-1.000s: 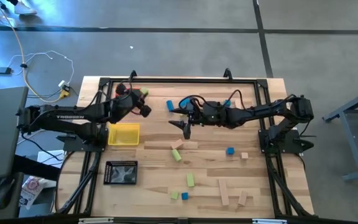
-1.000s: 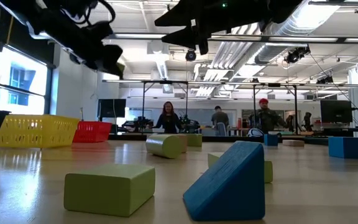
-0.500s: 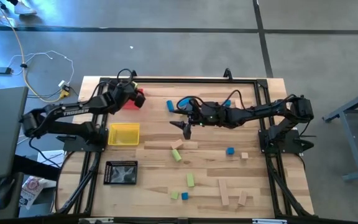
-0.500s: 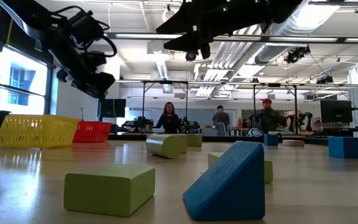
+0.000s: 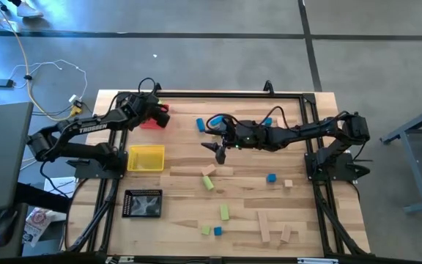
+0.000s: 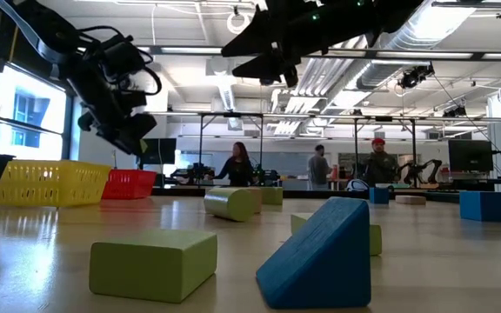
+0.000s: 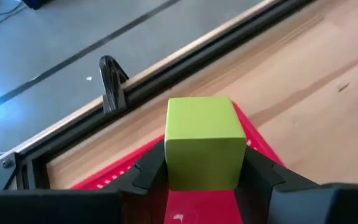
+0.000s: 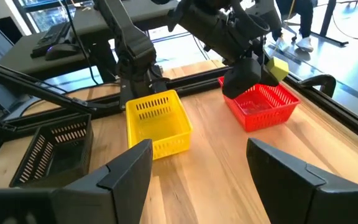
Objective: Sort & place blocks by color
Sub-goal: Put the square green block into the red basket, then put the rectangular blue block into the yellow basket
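My left gripper (image 5: pixel 160 113) hangs over the red mesh tray (image 5: pixel 149 122) at the table's far left and is shut on a light green cube (image 7: pixel 204 142). The right wrist view shows that cube (image 8: pixel 278 66) above the red tray (image 8: pixel 263 102). My right gripper (image 5: pixel 219 144) is open and hovers over the table's middle, touching nothing. A blue block (image 5: pixel 200 125) lies on the table just left of it. More blue, green and tan blocks (image 5: pixel 224 212) lie flat across the near half of the table. My left gripper pinches the green cube between its two fingers (image 7: pixel 146 172), one on each opposite side face (image 7: pixel 173 163). The cube is lifted clear, its top face tilted, above the red tray's floor (image 7: pixel 197 202).
A yellow tray (image 5: pixel 146 158) and a black tray (image 5: pixel 143 203) sit along the left side. Tan bars (image 5: pixel 264 226) lie near the front edge. A dark frame rail (image 7: pixel 185 65) runs along the far edge. People stand in the room behind.
My left gripper has carried the green cube from beside the red tray toward the table's far left corner, over the red tray, and has come down lower. My right gripper has stayed about where it was.
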You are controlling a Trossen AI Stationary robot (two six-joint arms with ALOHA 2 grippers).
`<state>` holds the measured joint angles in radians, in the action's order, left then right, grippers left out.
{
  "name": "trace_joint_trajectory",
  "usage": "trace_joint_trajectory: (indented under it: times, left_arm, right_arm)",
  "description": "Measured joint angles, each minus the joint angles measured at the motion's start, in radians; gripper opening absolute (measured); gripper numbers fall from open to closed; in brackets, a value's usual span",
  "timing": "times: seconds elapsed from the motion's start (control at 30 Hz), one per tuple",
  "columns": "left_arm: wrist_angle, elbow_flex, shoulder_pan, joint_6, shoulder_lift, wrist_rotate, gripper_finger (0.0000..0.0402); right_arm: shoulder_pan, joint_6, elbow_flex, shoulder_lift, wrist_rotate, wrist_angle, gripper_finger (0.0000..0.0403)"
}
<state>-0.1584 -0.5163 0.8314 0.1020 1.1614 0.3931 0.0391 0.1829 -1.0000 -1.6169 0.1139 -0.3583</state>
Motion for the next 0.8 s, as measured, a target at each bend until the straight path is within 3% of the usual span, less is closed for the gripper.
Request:
trace_joint_trajectory:
  times: [0.33, 0.6, 0.8]
  left_arm:
    - [-0.034, 0.000, 0.000, 0.000, 0.004, 0.000, 0.0175]
    - [-0.025, -0.006, 0.000, 0.000, 0.004, -0.008, 0.0190]
    - [-0.032, -0.078, 0.000, 0.000, 0.004, -0.175, 0.0189]
  right_arm:
    - [0.000, 0.000, 0.000, 0.000, 0.000, 0.005, 0.0248]
    - [0.000, 0.000, 0.000, 0.000, -0.001, 0.019, 0.0248]
    - [0.000, 0.000, 0.000, 0.000, -0.001, 0.019, 0.0248]
